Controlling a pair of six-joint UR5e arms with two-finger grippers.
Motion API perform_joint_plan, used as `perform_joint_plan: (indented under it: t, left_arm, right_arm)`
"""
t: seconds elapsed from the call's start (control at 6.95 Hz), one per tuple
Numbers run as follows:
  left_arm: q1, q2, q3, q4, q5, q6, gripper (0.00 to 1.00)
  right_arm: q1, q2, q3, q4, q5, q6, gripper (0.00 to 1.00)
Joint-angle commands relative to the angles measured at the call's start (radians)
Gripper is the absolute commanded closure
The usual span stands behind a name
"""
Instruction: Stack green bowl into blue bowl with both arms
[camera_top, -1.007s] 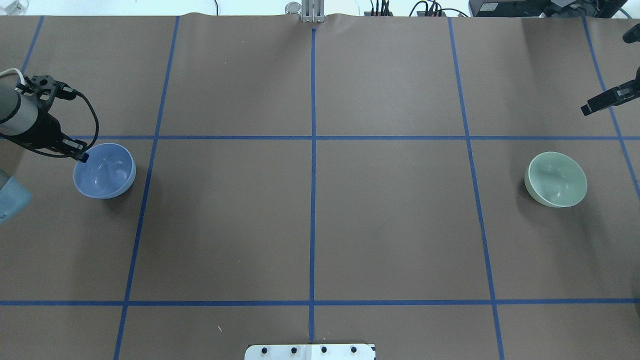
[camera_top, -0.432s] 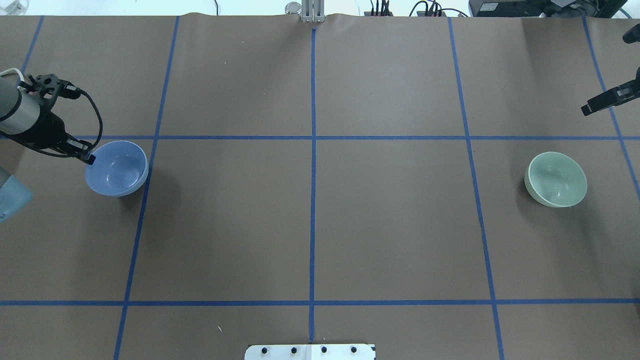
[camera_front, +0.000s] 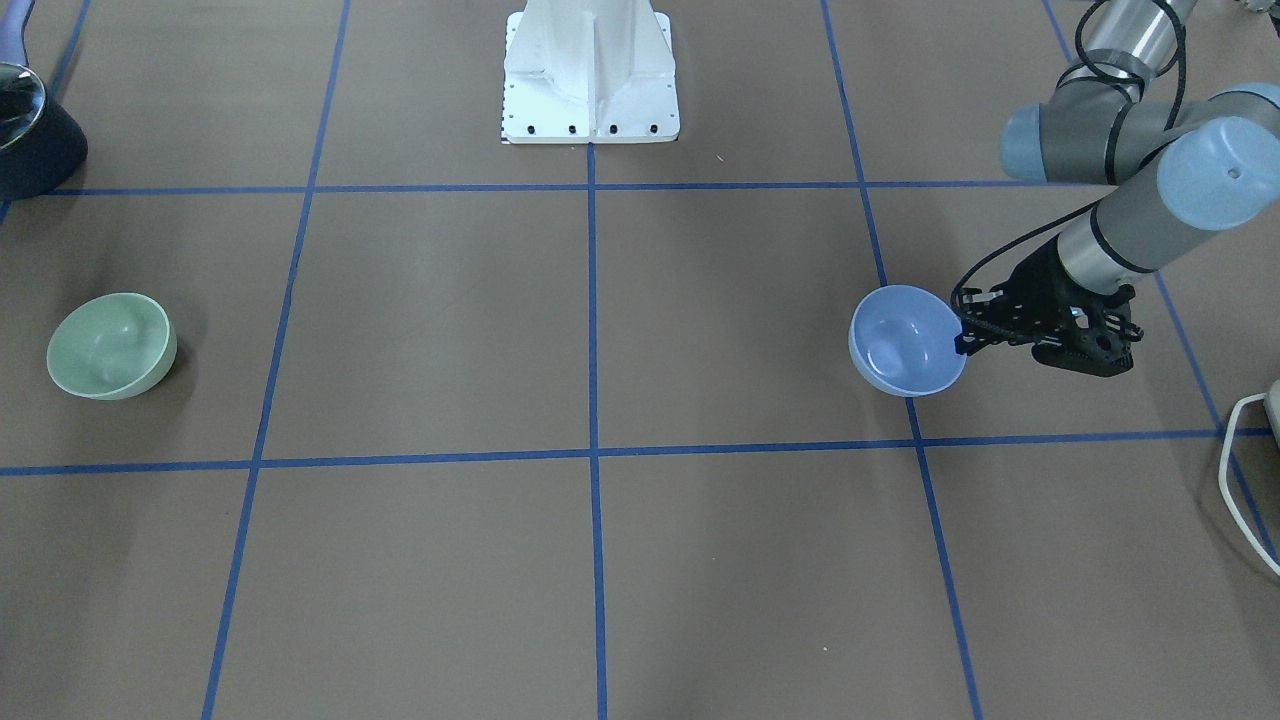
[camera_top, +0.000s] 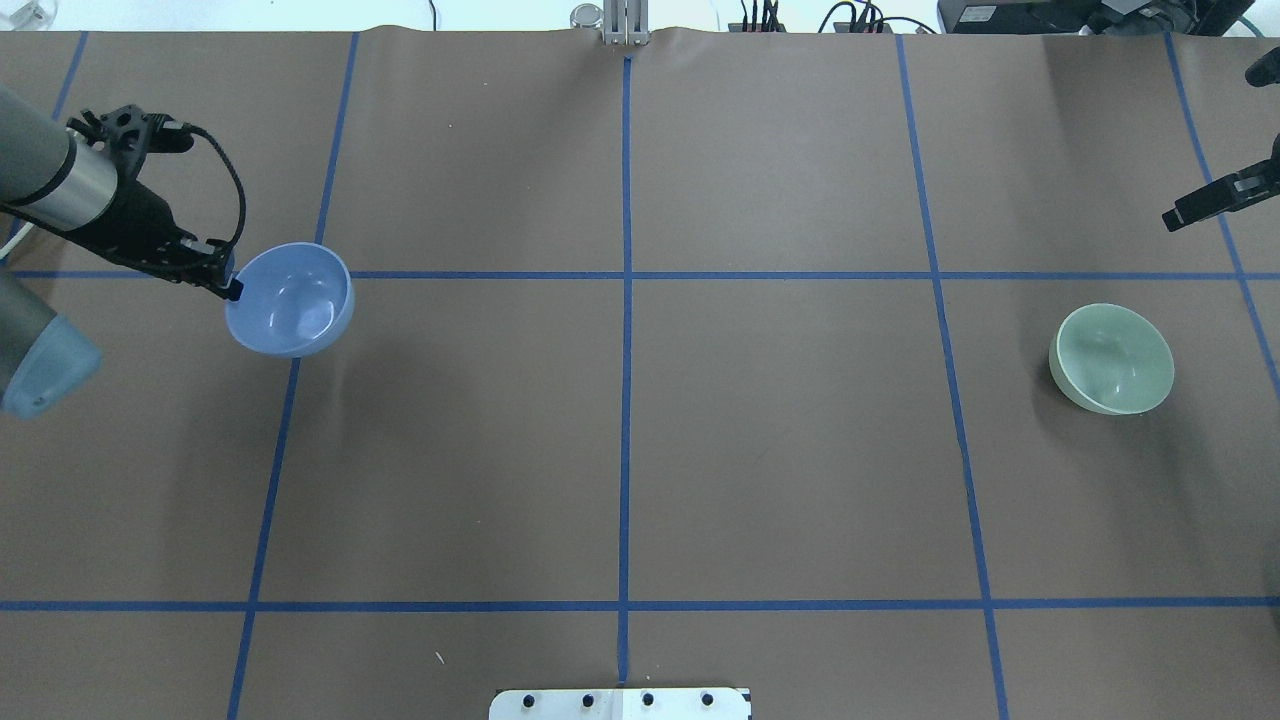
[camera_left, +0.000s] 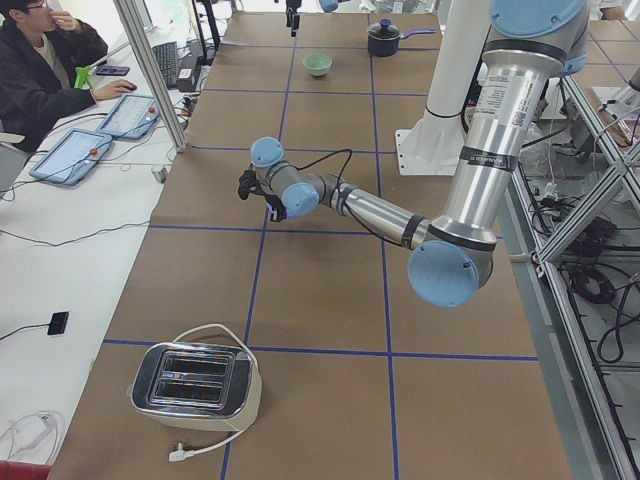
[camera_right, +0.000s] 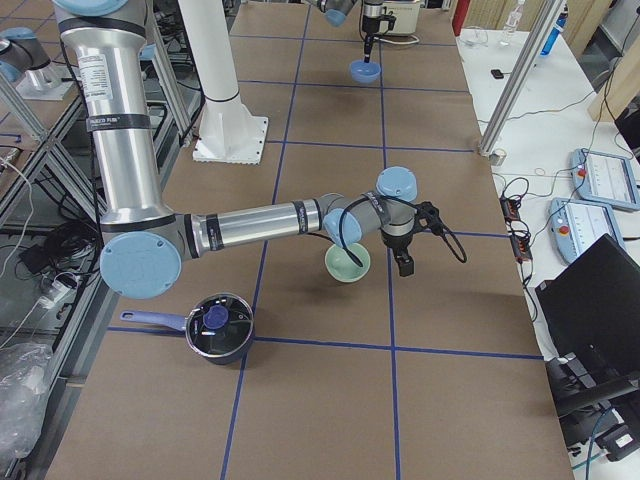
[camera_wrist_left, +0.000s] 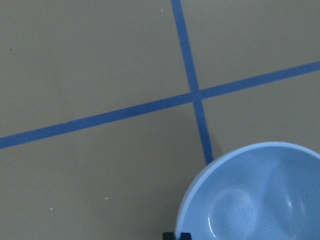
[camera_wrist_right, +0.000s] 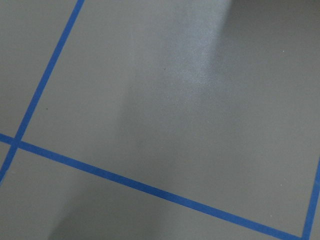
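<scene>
The blue bowl (camera_top: 290, 300) hangs a little above the table at the left, slightly tilted. My left gripper (camera_top: 228, 285) is shut on its rim on the side toward the arm. The bowl (camera_front: 905, 340) and the gripper (camera_front: 962, 340) also show in the front view, and the bowl's inside (camera_wrist_left: 255, 195) fills the left wrist view's lower right. The green bowl (camera_top: 1112, 358) stands alone on the table at the right, also seen from the front (camera_front: 110, 345). My right gripper (camera_top: 1190, 210) hovers beyond it at the view's right edge, empty; it is open.
The white pedestal base (camera_front: 590, 75) stands at the robot's edge of the table. A dark pot (camera_right: 215, 325) sits near the right end and a toaster (camera_left: 195, 385) at the left end. Blue tape lines (camera_top: 626, 300) divide the brown table cover.
My left gripper has lifted the blue bowl and carried it toward the table's middle and away from the robot. The green bowl and the right arm have not moved.
</scene>
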Motion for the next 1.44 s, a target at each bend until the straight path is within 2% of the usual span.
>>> perform_joint_plan:
  t: [0.0, 0.14, 0.43, 0.58, 0.72, 1.29]
  left_arm:
    - [0.109, -0.19, -0.002, 0.152, 0.048, -0.203, 1.0]
    - [0.198, -0.258, 0.006, 0.16, 0.143, -0.318, 1.0]
    - [0.33, -0.387, 0.073, 0.162, 0.26, -0.466, 1.0]
    - [0.385, -0.431, 0.125, 0.162, 0.338, -0.491, 1.0]
    - [0.419, -0.436, 0.13, 0.162, 0.39, -0.491, 1.0]
    - [0.435, -0.433, 0.13, 0.16, 0.402, -0.488, 1.0]
  right_arm:
    - [-0.003, 0.0, 0.0, 0.0, -0.001, 0.0, 0.0]
    - [-0.004, 0.0, 0.0, 0.0, -0.001, 0.0, 0.0]
    - [-0.004, -0.003, 0.0, 0.002, -0.001, 0.0, 0.0]
    - [-0.004, 0.0, -0.001, 0.0, -0.001, 0.001, 0.0]
    - [-0.004, 0.0, -0.002, 0.0, -0.001, 0.0, 0.0]
    - [-0.004, 0.0, -0.002, 0.0, -0.001, 0.001, 0.0]
